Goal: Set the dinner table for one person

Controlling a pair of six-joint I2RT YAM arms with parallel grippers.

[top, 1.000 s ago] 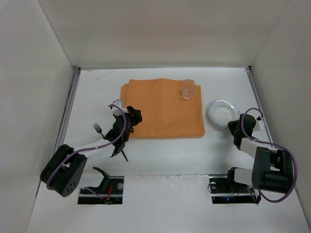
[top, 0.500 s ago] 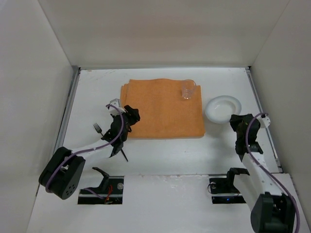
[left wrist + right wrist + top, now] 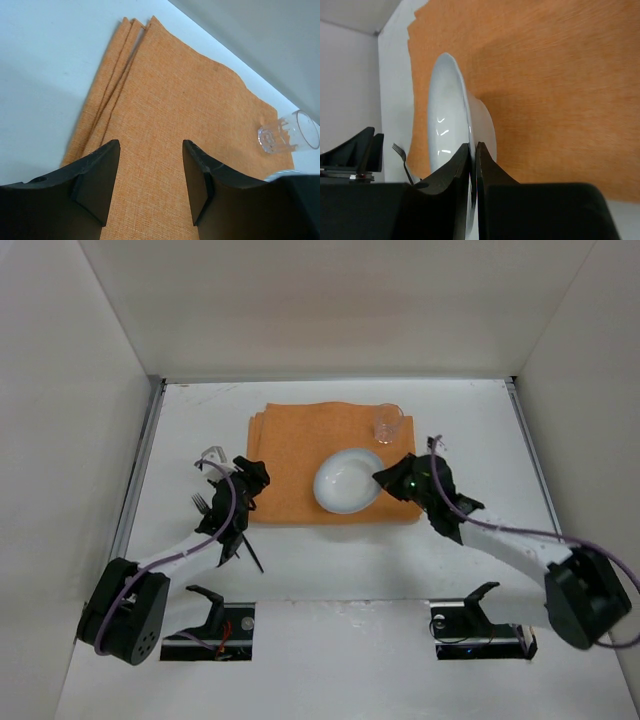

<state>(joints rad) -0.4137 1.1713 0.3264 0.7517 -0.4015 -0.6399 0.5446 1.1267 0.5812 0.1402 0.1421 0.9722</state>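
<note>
The white dinner table (image 3: pixel 330 570) carries an orange cloth mat (image 3: pixel 300 440). My right gripper (image 3: pixel 387 478) is shut on the rim of a white plate (image 3: pixel 346 482) and holds it over the mat's front right part. In the right wrist view the plate (image 3: pixel 447 115) stands on edge between my closed fingers (image 3: pixel 492 167), above the mat (image 3: pixel 550 90). My left gripper (image 3: pixel 250 476) is open and empty over the mat's left edge, and its wrist view shows only mat (image 3: pixel 165 105) between the jaws. A clear glass (image 3: pixel 388 424) stands upright at the mat's far right corner.
A fork (image 3: pixel 200 504) lies on the table left of the mat and also shows in the right wrist view (image 3: pixel 399 151). A thin dark utensil (image 3: pixel 252 556) lies by the left arm. The glass also shows in the left wrist view (image 3: pixel 290 132). White walls enclose the table on three sides.
My right gripper has carried the plate from the table's right side leftwards over the mat. My left gripper has drawn back a little to the left.
</note>
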